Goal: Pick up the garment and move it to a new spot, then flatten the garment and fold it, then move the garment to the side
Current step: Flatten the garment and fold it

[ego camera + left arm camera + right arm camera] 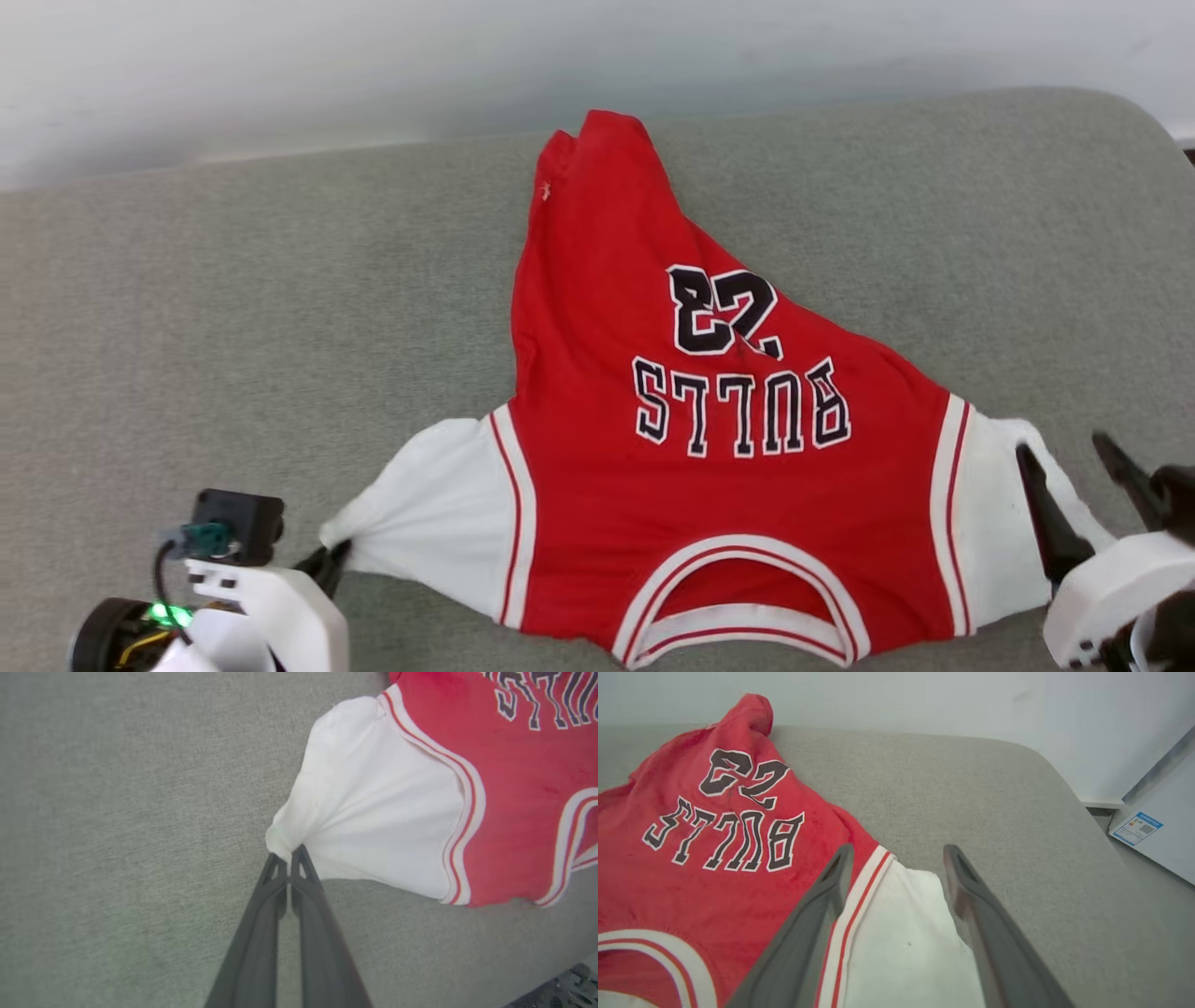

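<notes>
Jaws of the left gripper [289,856] are pressed together, pinching the bunched tip of one white sleeve. Jaws of the right gripper [896,851] stand wide apart. One finger lies over the striped trim of the other sleeve and the other finger lies just past that sleeve's edge. Neither finger touches the cloth.

The garment [597,308] lies print side up on the grey padded surface [233,327], stretched between the two sets of jaws. It has a red body, short white sleeves, red-and-white striped trim at the armholes and collar, and black white-outlined "BULLS 23" lettering.

The collar lies on the jaws' side of the body and the lettering reads upside down in the head view. The sleeve-to-sleeve line runs from one gripper to the other. Beyond the fingertips, the body narrows to a crumpled peak near the pale wall [373,65].

The hem is bunched into that peak and its edge cannot be made out. In the head view the left gripper's fingers are largely hidden behind its white housing, and a right finger covers part of the right sleeve.
</notes>
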`<state>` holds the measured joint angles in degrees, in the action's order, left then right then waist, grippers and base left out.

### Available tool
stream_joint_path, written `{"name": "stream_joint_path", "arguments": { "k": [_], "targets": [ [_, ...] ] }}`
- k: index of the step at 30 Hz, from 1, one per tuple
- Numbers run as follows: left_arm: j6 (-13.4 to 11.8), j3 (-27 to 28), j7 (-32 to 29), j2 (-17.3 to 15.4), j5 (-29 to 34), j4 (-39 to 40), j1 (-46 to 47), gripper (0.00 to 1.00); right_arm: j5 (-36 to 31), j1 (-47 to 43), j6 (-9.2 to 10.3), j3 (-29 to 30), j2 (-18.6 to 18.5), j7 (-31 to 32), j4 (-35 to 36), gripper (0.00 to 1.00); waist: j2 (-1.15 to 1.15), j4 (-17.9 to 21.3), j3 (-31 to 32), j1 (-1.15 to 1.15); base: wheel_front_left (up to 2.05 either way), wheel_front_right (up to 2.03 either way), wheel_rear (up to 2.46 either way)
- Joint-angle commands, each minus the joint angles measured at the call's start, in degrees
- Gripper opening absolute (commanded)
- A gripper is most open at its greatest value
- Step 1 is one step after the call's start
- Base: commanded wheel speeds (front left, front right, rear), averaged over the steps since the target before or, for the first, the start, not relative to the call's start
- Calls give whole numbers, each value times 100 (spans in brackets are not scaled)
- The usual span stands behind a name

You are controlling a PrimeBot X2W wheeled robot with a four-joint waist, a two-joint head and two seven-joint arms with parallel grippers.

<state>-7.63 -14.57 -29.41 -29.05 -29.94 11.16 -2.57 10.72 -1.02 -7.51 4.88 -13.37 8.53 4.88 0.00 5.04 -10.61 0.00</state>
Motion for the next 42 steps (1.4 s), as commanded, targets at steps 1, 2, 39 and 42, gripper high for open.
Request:
{"name": "stream_joint_path", "arguments": {
  "k": [1,2,39,42],
  "targets": [
    [-71,137,61,-84,-8,230,-132,0,29,-156,3,-12,-121,439,-4,100,0,-119,99,0,0,0,0],
    [-98,184,77,-116,-35,371,-204,0,80,-227,3,20,-142,741,5,100,0,-143,112,0,0,0,0],
    [-141,120,-92,-504,40,1860,-809,0,314,-301,-5,288,-62,3224,-1321,0,0,-598,-295,0,0,0,0],
    [-209,252,37,-480,6,1912,-864,0,576,-206,-6,215,-144,3035,-1087,0,0,-558,-148,0,0,0,0]
  ]
}}
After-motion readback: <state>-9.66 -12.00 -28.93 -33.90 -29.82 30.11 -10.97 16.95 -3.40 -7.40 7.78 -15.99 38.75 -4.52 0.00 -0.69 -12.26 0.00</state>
